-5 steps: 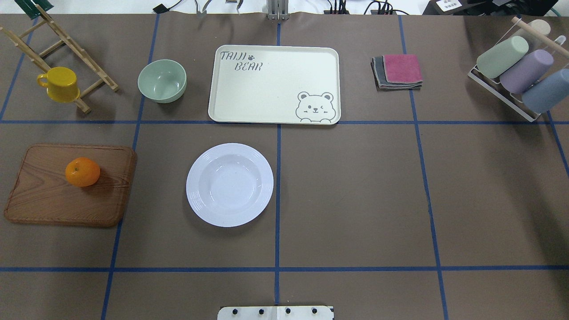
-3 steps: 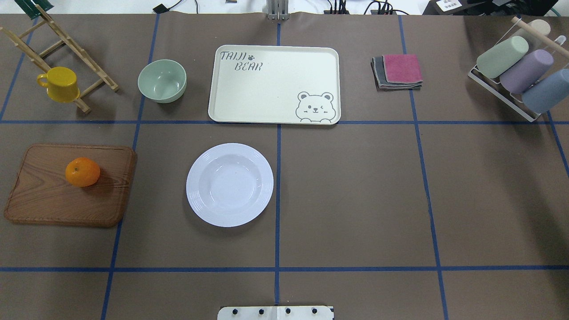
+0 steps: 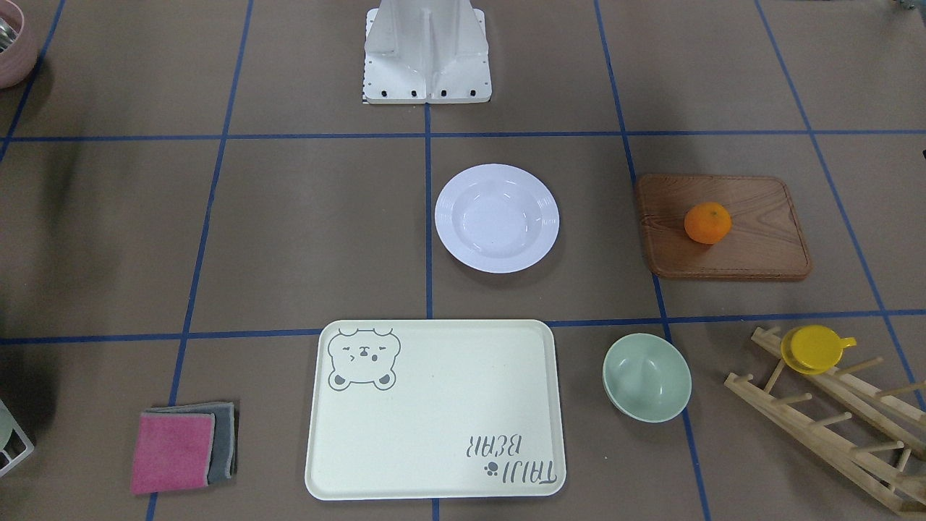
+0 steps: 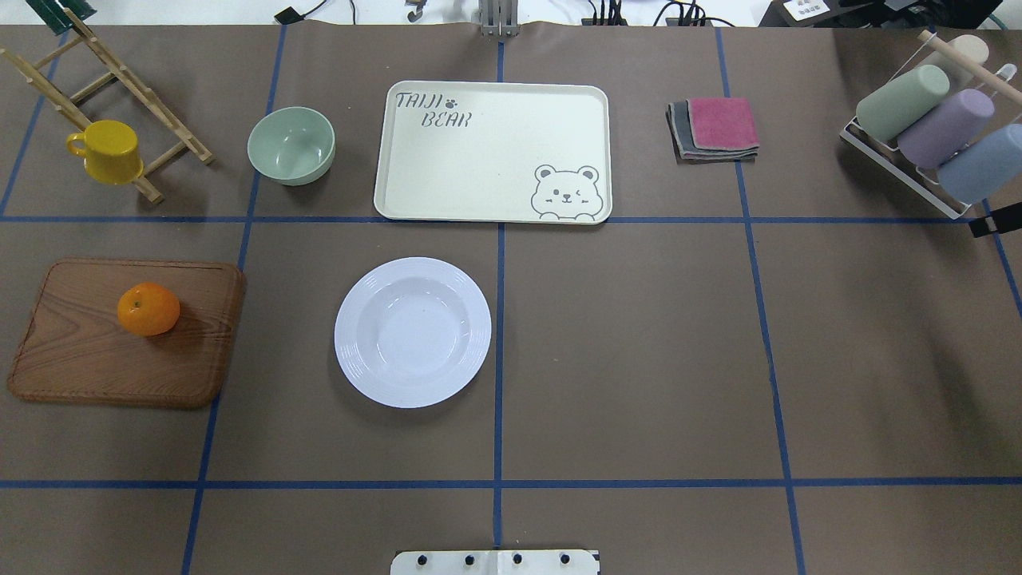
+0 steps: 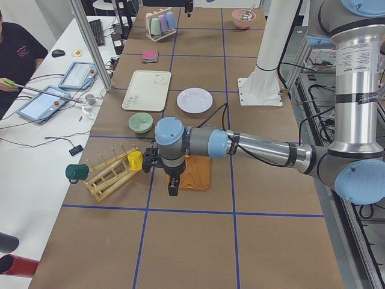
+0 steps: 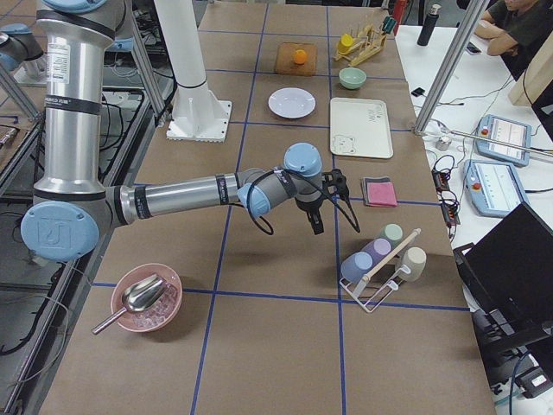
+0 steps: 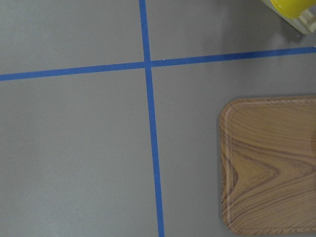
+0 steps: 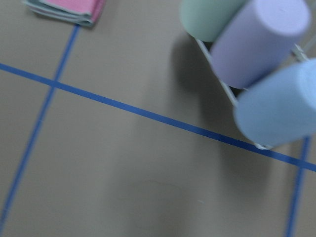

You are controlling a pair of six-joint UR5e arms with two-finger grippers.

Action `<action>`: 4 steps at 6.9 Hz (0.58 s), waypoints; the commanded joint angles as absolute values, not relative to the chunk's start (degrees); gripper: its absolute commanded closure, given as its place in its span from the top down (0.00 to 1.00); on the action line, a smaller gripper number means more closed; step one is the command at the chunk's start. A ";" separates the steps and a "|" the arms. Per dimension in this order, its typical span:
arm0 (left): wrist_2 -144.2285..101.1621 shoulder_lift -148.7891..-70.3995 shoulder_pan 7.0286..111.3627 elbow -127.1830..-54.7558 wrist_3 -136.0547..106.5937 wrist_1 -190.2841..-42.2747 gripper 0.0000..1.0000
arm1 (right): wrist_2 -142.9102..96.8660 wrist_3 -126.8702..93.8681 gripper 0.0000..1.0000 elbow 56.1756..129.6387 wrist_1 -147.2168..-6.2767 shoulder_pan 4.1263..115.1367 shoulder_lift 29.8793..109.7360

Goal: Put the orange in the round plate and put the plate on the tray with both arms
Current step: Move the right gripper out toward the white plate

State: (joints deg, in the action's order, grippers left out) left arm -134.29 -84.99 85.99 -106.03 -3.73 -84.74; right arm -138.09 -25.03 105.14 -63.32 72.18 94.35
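Observation:
The orange rests on a brown wooden board at the table's left. To the board's right, the white round plate lies empty, with the cream bear tray bare just beyond it. My left gripper hangs above the table beside the board's outer end; it shows only in the exterior left view, so I cannot tell its state. A black tip of my right gripper pokes in at the overhead view's right edge, near the cup rack; I cannot tell whether it is open or shut.
A pale green bowl stands left of the tray. A yellow cup hangs on a wooden rack at the far left. Folded cloths and a rack of pastel cups are at the far right. People sit beyond the table.
A black tip of my right gripper has come into the overhead view at the right edge. Nothing on the table has moved.

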 commanded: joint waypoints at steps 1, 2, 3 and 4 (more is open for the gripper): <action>-134.21 -85.51 81.94 -106.35 -13.38 -90.93 1.00 | -141.69 -61.55 1.00 103.81 -42.49 58.52 87.74; -134.30 -85.78 78.61 -106.26 -19.02 -94.19 1.00 | -139.59 -73.10 1.00 101.54 -34.97 53.40 82.58; -134.30 -86.83 74.92 -106.35 -24.47 -97.35 0.99 | -136.79 -86.87 1.00 101.17 -32.28 49.26 79.75; -133.86 -87.36 71.40 -106.35 -31.39 -101.04 0.98 | -132.23 -93.28 1.00 101.68 -30.69 45.91 77.63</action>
State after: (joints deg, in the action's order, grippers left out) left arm -134.19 -86.58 75.70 -106.32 -23.59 -96.76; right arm -136.74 -82.22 101.67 -34.05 50.59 80.79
